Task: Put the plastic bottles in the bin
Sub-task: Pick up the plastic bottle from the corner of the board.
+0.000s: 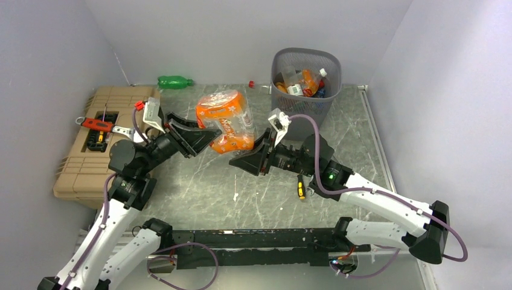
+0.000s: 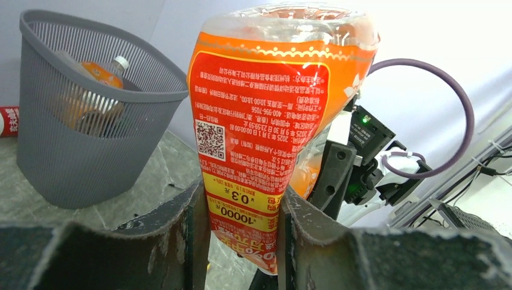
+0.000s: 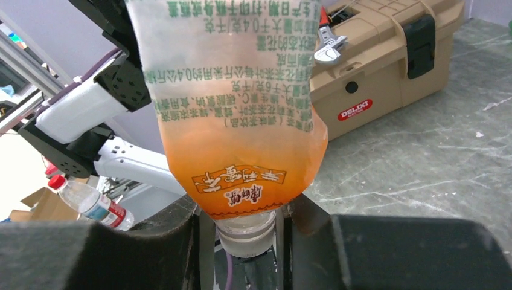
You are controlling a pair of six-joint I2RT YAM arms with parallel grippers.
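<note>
A large crumpled orange-labelled bottle hangs in the air above the table's middle, held from both sides. My left gripper is shut on its flattened lower side; the left wrist view shows the red and yellow label pinched between the fingers. My right gripper is shut on its neck, and the clear neck sits between the right fingers. The dark grey mesh bin stands at the back right with several bottles inside. A green bottle and a clear red-capped bottle lie by the back wall.
A tan toolbox with a red tool on its lid sits at the left. A black-and-yellow screwdriver lies near the right arm. The right wrist view shows a clear red-labelled bottle beyond the left arm. The bin also shows in the left wrist view.
</note>
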